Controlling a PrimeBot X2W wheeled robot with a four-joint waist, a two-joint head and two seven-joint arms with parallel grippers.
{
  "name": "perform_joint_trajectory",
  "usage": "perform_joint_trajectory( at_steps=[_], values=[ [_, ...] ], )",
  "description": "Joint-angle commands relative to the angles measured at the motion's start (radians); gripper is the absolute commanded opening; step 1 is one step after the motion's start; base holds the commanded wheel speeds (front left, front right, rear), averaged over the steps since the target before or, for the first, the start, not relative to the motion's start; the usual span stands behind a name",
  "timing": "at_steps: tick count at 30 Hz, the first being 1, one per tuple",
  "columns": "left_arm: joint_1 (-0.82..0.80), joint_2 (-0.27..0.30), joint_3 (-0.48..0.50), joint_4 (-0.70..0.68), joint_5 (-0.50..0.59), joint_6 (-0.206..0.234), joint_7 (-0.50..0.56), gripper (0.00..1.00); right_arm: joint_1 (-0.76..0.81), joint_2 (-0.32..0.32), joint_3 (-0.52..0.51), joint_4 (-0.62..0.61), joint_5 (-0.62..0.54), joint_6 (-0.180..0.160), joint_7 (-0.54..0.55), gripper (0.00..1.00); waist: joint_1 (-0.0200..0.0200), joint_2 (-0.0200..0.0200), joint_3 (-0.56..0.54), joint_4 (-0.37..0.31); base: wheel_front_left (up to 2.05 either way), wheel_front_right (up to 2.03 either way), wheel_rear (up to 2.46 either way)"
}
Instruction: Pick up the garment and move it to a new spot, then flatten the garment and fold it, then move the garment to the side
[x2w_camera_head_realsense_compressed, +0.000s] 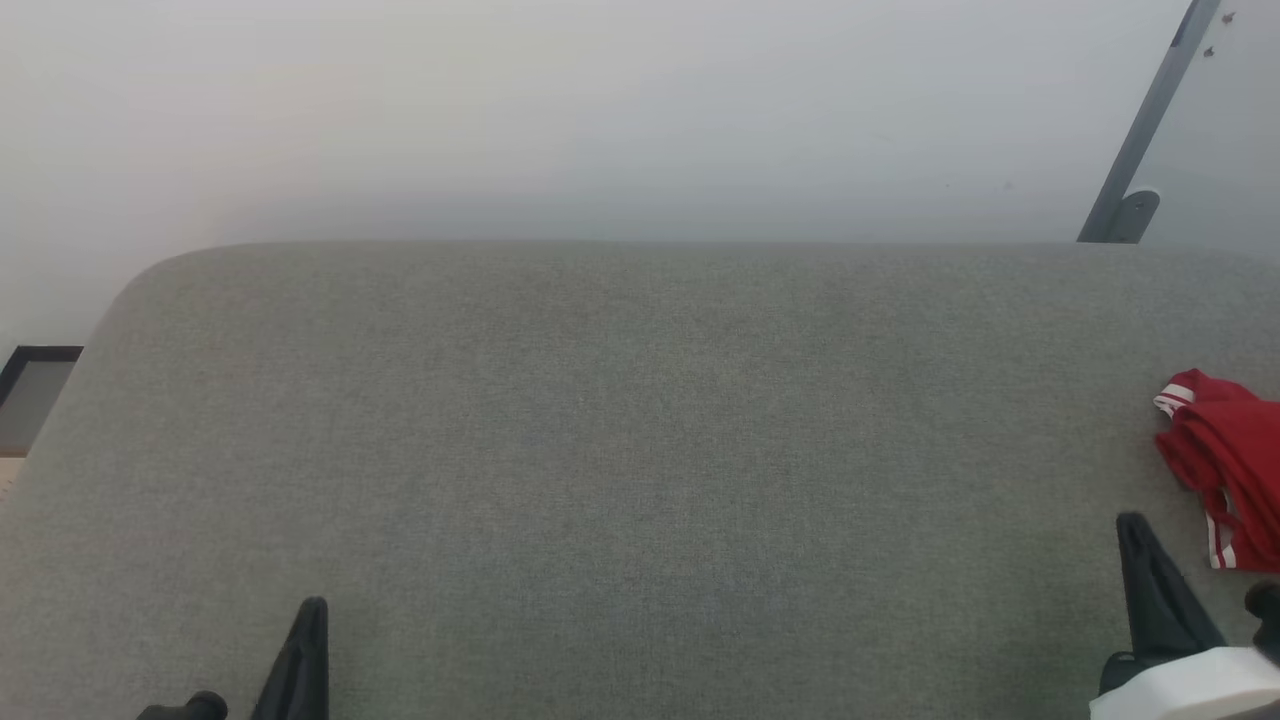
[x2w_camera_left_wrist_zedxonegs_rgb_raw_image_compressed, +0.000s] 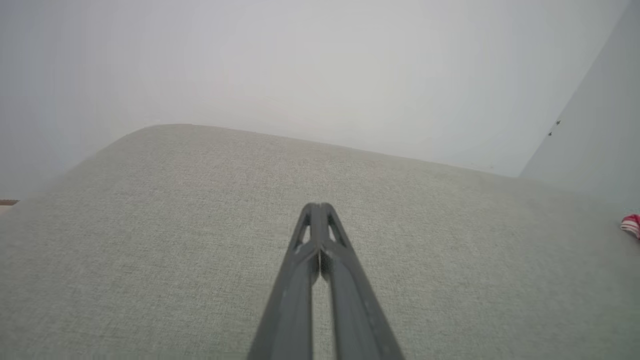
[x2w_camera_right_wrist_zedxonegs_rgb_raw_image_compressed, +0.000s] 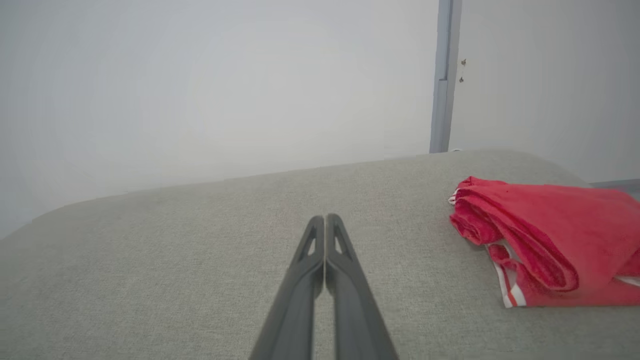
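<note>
Left gripper (x2w_camera_left_wrist_zedxonegs_rgb_raw_image_compressed: 318, 206): I read its fingers as pressed together and empty, pointing forward over the grey padded surface (x2w_camera_head_realsense_compressed: 620, 450).
Right gripper (x2w_camera_right_wrist_zedxonegs_rgb_raw_image_compressed: 325, 219): fingers closed tip to tip, gripping nothing, pointing forward.
Garment (x2w_camera_right_wrist_zedxonegs_rgb_raw_image_compressed: 555, 235): red bunched heap on the surface, near the right gripper's right side, not touching it.

We kept our left gripper (x2w_camera_head_realsense_compressed: 314, 612) low at the head view's lower left, its two fingers (x2w_camera_left_wrist_zedxonegs_rgb_raw_image_compressed: 342, 280) pressed together to the tips and pointing forward. Our right gripper (x2w_camera_head_realsense_compressed: 1132, 522) sat at the lower right, likewise closed tip to tip, its white wrist (x2w_camera_head_realsense_compressed: 1195, 685) just behind.
</note>
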Motion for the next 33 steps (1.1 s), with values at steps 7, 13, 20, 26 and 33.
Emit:
perform_joint_trajectory(
  at_steps=[7, 13, 20, 26, 33],
  values=[
    [-0.043, 0.003, 0.002, 0.006, -0.149, 0.0, 0.036, 0.0, -0.034, 0.008, -0.007, 0.001, 0.138, 0.0, 0.031, 0.0, 0.0, -0.0001, 0.002, -0.004, 0.0, 0.0, 0.0],
    [-0.069, -0.001, 0.001, 0.023, -0.251, 0.0, 0.062, 0.0, -0.049, 0.02, -0.007, 0.01, 0.233, 0.0, 0.053, 0.0, 0.0, -0.0001, 0.003, -0.007, 0.0, 0.0, 0.0],
    [-0.097, -0.006, 0.002, 0.04, -0.36, 0.0, 0.091, 0.0, -0.064, 0.033, -0.007, 0.021, 0.334, 0.0, 0.076, 0.0, 0.0, -0.0001, 0.004, -0.01, 0.0, 0.0, 0.0],
    [-0.118, -0.011, 0.002, 0.052, -0.447, -0.001, 0.114, 0.0, -0.077, 0.044, -0.008, 0.029, 0.416, 0.0, 0.095, 0.0, 0.0, -0.0001, 0.006, -0.013, 0.0, 0.0, 0.0],
    [-0.141, -0.016, 0.003, 0.065, -0.542, -0.001, 0.139, 0.0, -0.092, 0.055, -0.008, 0.039, 0.504, 0.0, 0.117, 0.0, 0.0, -0.0001, 0.007, -0.017, 0.0, 0.0, 0.0]
  ],
)
